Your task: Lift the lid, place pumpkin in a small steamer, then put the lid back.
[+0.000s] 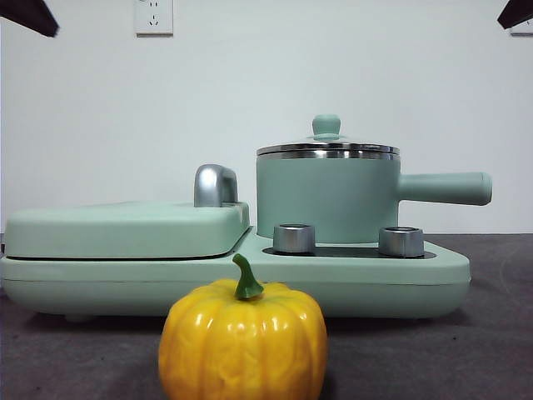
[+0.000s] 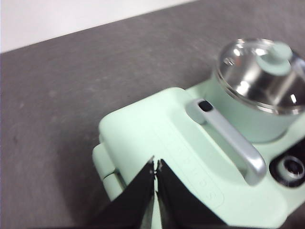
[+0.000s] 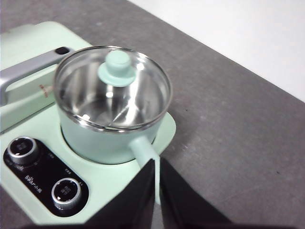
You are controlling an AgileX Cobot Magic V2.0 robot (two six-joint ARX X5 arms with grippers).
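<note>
Glossy ribbed pumpkin (image 1: pixel 242 343), smooth steamer (image 1: pixel 326 198)

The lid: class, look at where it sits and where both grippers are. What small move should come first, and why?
Probably the left gripper should open and come down toward the knob of the lid. The lid rests on the small steamer, the pumpkin stands on the table, and both grippers, left included, are shut and hold nothing.

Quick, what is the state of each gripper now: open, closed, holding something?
Left gripper: closed, holding nothing, above the flat griddle cover.
Right gripper: closed, holding nothing, above the small steamer's side handle.
</note>
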